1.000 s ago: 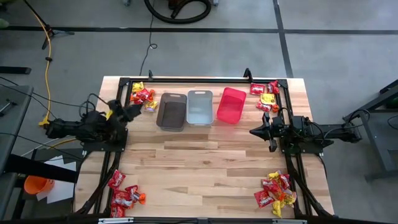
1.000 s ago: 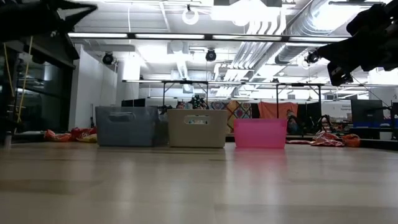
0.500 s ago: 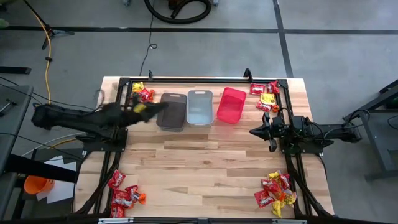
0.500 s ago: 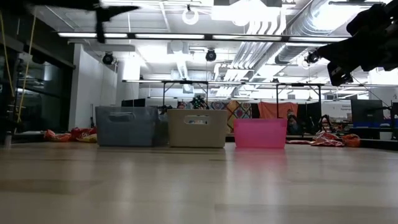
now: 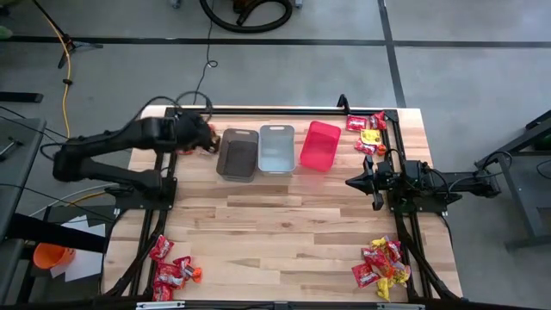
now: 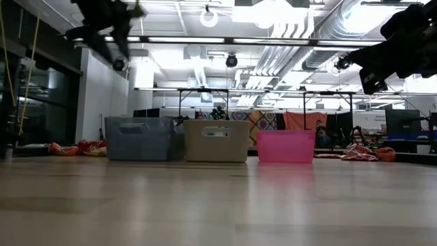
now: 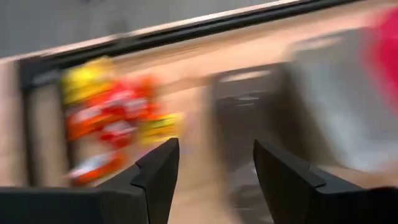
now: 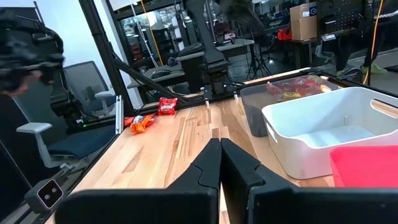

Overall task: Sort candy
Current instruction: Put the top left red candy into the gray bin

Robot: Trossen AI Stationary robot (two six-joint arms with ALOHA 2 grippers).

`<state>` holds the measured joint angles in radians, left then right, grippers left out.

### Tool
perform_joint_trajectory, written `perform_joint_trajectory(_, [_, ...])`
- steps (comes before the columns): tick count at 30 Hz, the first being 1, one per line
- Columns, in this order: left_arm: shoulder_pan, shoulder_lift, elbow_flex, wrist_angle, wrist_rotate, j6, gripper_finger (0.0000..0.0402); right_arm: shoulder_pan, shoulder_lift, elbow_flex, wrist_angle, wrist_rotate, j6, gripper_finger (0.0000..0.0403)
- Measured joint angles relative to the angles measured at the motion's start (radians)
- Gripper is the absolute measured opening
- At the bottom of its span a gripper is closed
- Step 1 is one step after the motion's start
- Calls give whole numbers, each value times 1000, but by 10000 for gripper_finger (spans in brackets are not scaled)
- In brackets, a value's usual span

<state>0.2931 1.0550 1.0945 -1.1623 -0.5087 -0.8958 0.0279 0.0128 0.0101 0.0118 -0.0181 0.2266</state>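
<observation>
The candy lies in four piles at the table's corners: far left (image 5: 195, 126), partly under my left arm, far right (image 5: 368, 133), near left (image 5: 170, 271) and near right (image 5: 383, 263). Brown (image 5: 238, 155), grey (image 5: 276, 148) and pink (image 5: 320, 145) bins stand in a row at the far middle. No candies lie in the brown bin. My left gripper (image 7: 214, 146) hangs open in the air between the far-left pile and the brown bin, nothing between its fingers. My right gripper (image 5: 349, 182) is shut and hovers at the right middle.
A black frame rail (image 5: 275, 109) runs along the far edge, and the arms' bases stand at the left and right edges. Bare wood (image 5: 275, 232) stretches across the table's middle and near part.
My left gripper has swung from the table's left edge toward the far edge and the brown bin, sinking in the low view. A yellow patch showed on its wrist half a second ago. Its fingers have since opened, and nothing is between them now.
</observation>
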Motion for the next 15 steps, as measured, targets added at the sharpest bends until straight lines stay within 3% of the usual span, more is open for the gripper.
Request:
perform_joint_trajectory(3, [182,3,-33,-27,53,77,195,0,0,0,0,0,0,0])
perform_joint_trajectory(8, [452,58,-114,60,166,255,195,0,0,0,0,0,0,0])
perform_joint_trajectory(15, [603,187,-187,124,219,444,195,0,0,0,0,0,0,0])
